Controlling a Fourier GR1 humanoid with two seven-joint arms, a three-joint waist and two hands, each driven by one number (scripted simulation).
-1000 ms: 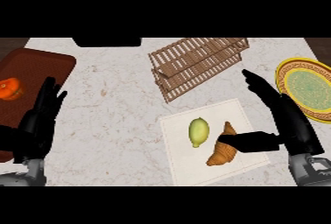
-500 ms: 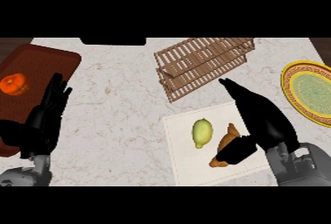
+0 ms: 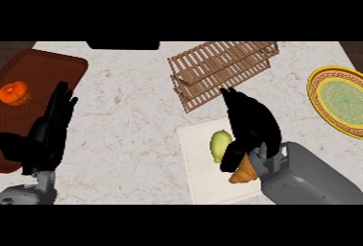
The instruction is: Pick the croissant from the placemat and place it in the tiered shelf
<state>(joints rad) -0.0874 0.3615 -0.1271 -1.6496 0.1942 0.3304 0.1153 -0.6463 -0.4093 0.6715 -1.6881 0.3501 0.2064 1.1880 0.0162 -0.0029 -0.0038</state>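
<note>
The croissant [image 3: 243,174] lies on the white placemat [image 3: 204,185] at the lower middle; only its lower end shows. My right hand [image 3: 249,123] lies over its upper part, fingers straight and pointing toward the shelf, thumb down along the croissant's left side. I cannot see fingers curled round it. The brown slatted tiered shelf [image 3: 216,69] stands just beyond the fingertips at the top middle. My left hand [image 3: 50,129] rests open at the left edge, fingers up.
A green-yellow fruit [image 3: 220,144] sits on the placemat, touching the thumb's left side. A brown tray [image 3: 42,72] with an orange fruit [image 3: 14,93] is at far left. A yellow-rimmed green plate [image 3: 340,102] sits at the right edge.
My right hand has swung left from the placemat's right side and now covers the croissant's upper part. The forearm has come further into view. The left hand has hardly moved.
</note>
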